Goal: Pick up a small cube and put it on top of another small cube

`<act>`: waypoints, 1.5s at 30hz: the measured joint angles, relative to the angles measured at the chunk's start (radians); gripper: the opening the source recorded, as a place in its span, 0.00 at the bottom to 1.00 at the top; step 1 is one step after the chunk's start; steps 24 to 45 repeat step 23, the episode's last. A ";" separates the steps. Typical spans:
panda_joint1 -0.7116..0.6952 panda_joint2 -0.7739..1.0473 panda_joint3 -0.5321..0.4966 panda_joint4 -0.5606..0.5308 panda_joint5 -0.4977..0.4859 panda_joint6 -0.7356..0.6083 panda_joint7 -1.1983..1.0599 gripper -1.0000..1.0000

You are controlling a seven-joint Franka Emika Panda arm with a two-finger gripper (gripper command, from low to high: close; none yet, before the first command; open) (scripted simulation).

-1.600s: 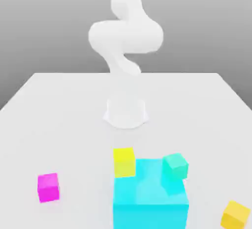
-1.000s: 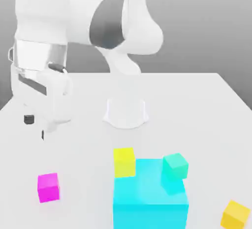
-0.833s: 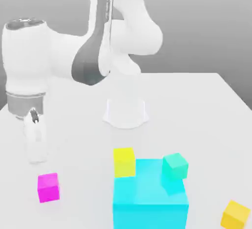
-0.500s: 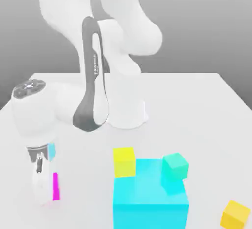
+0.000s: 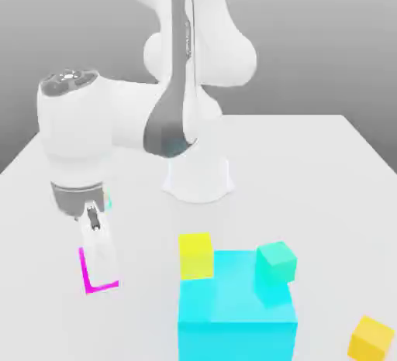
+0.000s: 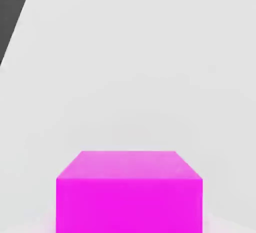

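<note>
Cyan block: my landmark, the large block (image 5: 236,301) low in the exterior view, its near face cut by that view's lower edge.
Orange-yellow cube: this small cube (image 5: 371,339) sits on the bench, apart from the cyan block, towards the exterior view's right, and turned at an angle.
Magenta cube: the small cube (image 6: 129,204) is in my grasp, well apart from the cyan block, towards the exterior view's left. In that view I cover most of it, leaving a bright edge down one side and along the bottom. I cannot tell whether its underside touches the bench.
Tool: mine (image 5: 101,274) is clenched on the magenta cube, pointing down, across from the cyan block.
Teal-green cube: a small cube (image 5: 277,263) at the cyan block's edge on the exterior view's right, overlapping its top face.
Yellow cube: a small one (image 5: 196,256) over the cyan block's far corner on the exterior view's left.
Arm: my white and grey arm (image 5: 143,115) bends over the bench beyond the cyan block, its base (image 5: 198,177) standing behind the block.
Bench: pale and plain (image 5: 310,189), it stretches back beyond the cyan block.
</note>
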 joint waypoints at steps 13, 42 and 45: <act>0.245 -0.080 0.184 -0.047 0.010 -0.039 -0.001 1.00; 0.254 -0.187 0.176 -0.019 0.042 -0.174 -0.026 1.00; 0.254 -0.187 0.176 -0.019 0.042 -0.174 -0.026 1.00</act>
